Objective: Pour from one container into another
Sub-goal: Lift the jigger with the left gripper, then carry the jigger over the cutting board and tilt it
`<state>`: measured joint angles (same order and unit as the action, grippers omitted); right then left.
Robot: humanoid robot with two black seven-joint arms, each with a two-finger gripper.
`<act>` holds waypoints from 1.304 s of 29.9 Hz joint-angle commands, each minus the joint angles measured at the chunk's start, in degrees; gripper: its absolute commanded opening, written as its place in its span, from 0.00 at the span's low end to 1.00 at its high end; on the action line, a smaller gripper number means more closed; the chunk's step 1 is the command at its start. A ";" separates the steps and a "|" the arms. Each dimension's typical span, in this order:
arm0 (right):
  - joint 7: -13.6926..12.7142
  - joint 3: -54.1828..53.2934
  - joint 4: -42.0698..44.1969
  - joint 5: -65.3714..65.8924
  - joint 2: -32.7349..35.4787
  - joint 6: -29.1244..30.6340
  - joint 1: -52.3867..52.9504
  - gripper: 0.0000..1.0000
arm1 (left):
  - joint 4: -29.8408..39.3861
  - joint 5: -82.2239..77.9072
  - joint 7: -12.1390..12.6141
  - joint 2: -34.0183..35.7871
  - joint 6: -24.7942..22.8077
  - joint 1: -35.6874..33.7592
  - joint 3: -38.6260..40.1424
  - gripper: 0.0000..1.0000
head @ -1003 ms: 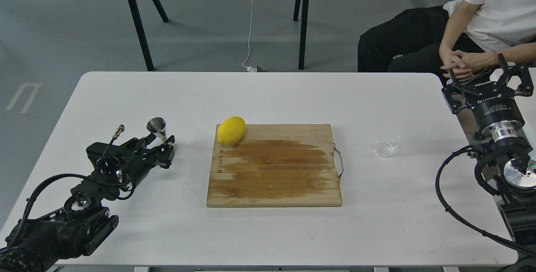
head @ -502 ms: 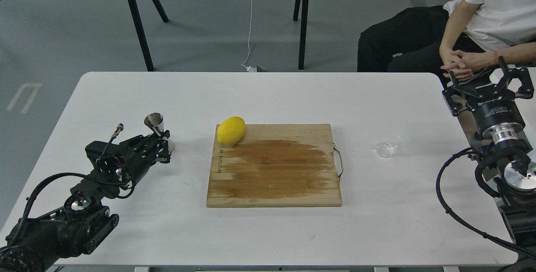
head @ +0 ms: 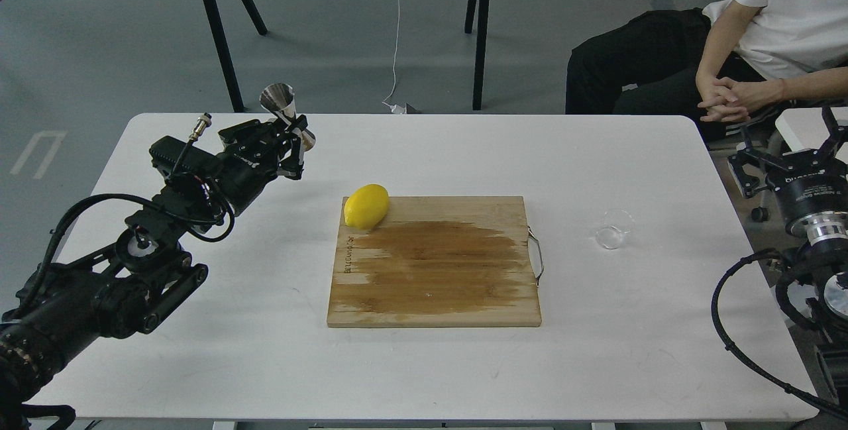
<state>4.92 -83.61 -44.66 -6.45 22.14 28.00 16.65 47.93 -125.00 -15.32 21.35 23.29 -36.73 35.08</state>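
Note:
The shiny steel jigger (head: 286,112) is held up in the air over the table's far left part, upright, with my left gripper (head: 293,145) shut around its waist. The small clear glass cup (head: 613,229) stands on the white table (head: 424,152) to the right of the cutting board, well apart from both grippers. Beyond the table's right edge, my right gripper (head: 788,152) stands with its fingers spread open and nothing between them.
A wooden cutting board (head: 434,261) with a wet stain lies mid-table, a yellow lemon (head: 366,207) on its far left corner. A seated person (head: 748,32) is at the far right behind the table. Black table legs (head: 218,39) stand beyond the far edge.
My left gripper has lifted the jigger off the table and carried it up and toward the far edge. The right arm has shifted a little to the right and down.

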 commanded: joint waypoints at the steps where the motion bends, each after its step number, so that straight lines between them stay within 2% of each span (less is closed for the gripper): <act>1: 0.00 -2.34 -0.08 -0.06 1.33 0.00 -2.93 1.00 | 3.04 0.00 0.11 -0.51 -3.33 -5.44 -5.89 0.08; 6: 0.00 -4.54 -0.69 -0.06 2.91 0.00 -5.66 1.00 | 3.14 0.00 0.29 -5.34 -7.03 -11.08 -12.22 0.08; 15: -0.09 -5.95 -2.27 -0.06 3.35 0.00 -7.50 1.00 | 2.17 0.00 1.43 -14.48 -8.00 -11.52 -23.11 0.08; 18: -0.09 -6.65 -3.33 -0.06 3.44 0.00 -7.94 1.00 | 2.08 0.00 1.43 -15.11 -8.00 -10.82 -26.28 0.08; 24: -0.09 -6.65 -3.51 -0.06 3.88 0.00 -8.12 1.00 | 1.20 0.00 1.52 -14.84 -7.82 -7.22 -26.73 0.08; 39: -0.09 -6.65 -3.51 -0.06 3.88 0.00 -8.12 1.00 | -4.07 0.00 1.70 -16.51 -7.73 -5.37 -26.73 0.11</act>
<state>4.83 -90.26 -48.17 -6.51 26.02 28.00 8.54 44.80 -125.00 -13.63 5.25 15.56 -42.31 8.35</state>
